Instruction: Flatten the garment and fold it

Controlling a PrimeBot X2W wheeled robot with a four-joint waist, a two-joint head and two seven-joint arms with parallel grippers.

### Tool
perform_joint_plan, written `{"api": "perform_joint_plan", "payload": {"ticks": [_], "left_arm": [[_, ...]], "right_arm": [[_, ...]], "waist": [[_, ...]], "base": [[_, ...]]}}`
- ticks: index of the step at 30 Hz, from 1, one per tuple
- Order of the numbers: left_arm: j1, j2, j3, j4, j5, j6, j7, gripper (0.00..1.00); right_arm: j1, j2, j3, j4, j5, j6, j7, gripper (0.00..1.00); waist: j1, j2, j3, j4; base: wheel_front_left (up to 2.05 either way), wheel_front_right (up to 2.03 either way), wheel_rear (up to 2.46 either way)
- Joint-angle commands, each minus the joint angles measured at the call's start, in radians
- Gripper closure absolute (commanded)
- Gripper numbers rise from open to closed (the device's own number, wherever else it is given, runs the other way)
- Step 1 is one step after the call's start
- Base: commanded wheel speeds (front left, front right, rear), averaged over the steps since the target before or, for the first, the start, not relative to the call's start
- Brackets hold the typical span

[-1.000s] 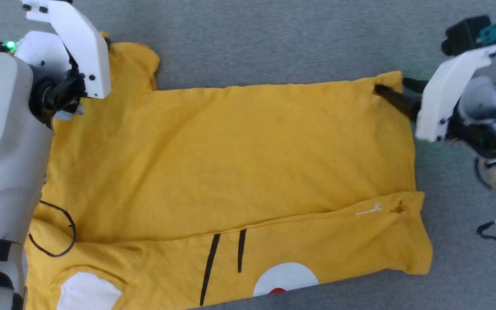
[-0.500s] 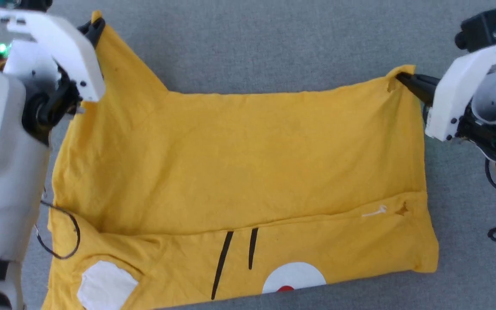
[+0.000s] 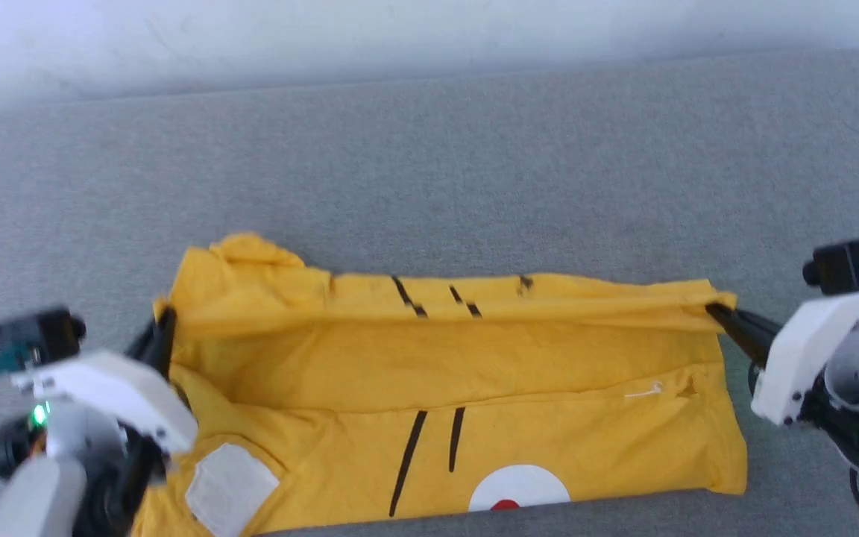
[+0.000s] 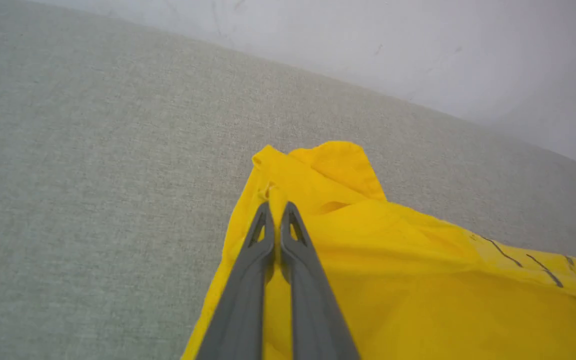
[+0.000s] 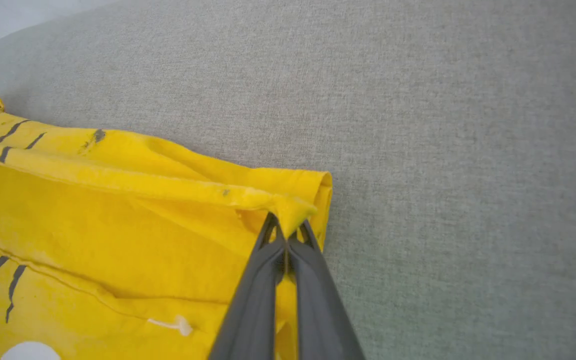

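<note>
In the head view the garment (image 3: 474, 365) lies across the grey woven surface (image 3: 429, 164). Its far edge is raised and turned toward me, with black lines showing on the rolled band. My left jaws pinch its far left corner and my right jaws pinch its far right one, each pair of dark fingers (image 3: 743, 328) pressed together on cloth.

In the left wrist view my fingers (image 4: 248, 270) are closed, with a thin layer of yellow between them. A sleeve (image 4: 343, 165) bunches just past the tips. The fabric looks matte and limp, and it creases easily.

In the right wrist view my fingers (image 5: 258, 290) grip a small peak of the hem corner (image 5: 293, 210). A white thread (image 5: 170, 325) lies on the panel below.

I judge the garment light, soft and without any stiffness — it will sag between my two holds and wrinkle if they drift together. It isn't slippery, but the rough surface will probably drag on it. The corners and the stitched hem, where the layers are thicker, are the best places to hold — a shallow pinch like the right one could slip free.
</note>
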Motion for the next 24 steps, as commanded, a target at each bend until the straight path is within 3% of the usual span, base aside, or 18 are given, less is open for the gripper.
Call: {"api": "perform_joint_plan", "payload": {"ticks": [1,9,11,12,13,14,19,24], "left_arm": [[0.086,-0.008,0.008,-0.053,-0.008,0.027,-0.012,1.00],[0.322,-0.026,0.020,-0.168,-0.037,0.108,0.005,1.00],[0.346,-0.044,0.024,-0.176,-0.062,0.105,0.003,1.00],[0.359,-0.044,0.018,-0.171,-0.066,0.102,0.009,0.89],[0.371,-0.047,0.013,-0.167,-0.073,0.096,0.014,0.58],[0.377,-0.055,0.017,-0.166,-0.082,0.093,0.006,0.00],[0.369,-0.071,-0.007,-0.168,-0.043,0.045,-0.079,0.00],[0.353,-0.087,-0.031,-0.150,0.036,0.030,-0.191,0.00]], "right_arm": [[0.046,0.005,-0.020,-0.008,0.003,-0.001,-0.019,1.00],[0.190,0.037,-0.073,-0.017,-0.021,-0.001,-0.033,0.98],[0.217,0.053,-0.080,-0.017,-0.026,-0.001,-0.034,0.45],[0.232,0.061,-0.084,-0.016,-0.027,-0.001,-0.033,0.00],[0.246,0.068,-0.089,-0.020,-0.029,-0.001,-0.035,0.00],[0.259,0.074,-0.097,-0.027,-0.033,-0.001,-0.045,0.00],[0.360,0.101,-0.165,-0.114,-0.051,-0.001,-0.102,0.00],[0.444,0.138,-0.241,-0.227,-0.084,-0.001,-0.121,0.00]], "waist": [[0.0004,0.0000,-0.046,0.035],[0.0004,0.0000,-0.054,0.025],[0.0004,0.0000,-0.056,0.019],[0.0004,0.0000,-0.059,0.016],[0.0004,0.0000,-0.062,0.012],[0.0004,0.0000,-0.065,0.010],[0.0004,0.0000,-0.083,0.022],[0.0004,0.0000,-0.100,0.024]], "base": [[0.00,0.00,0.00],[0.00,0.00,0.00],[0.00,0.00,0.00],[0.00,0.00,0.00],[0.00,0.00,0.00],[0.00,0.00,0.00],[0.00,0.00,0.00],[0.00,0.00,0.00]]}}
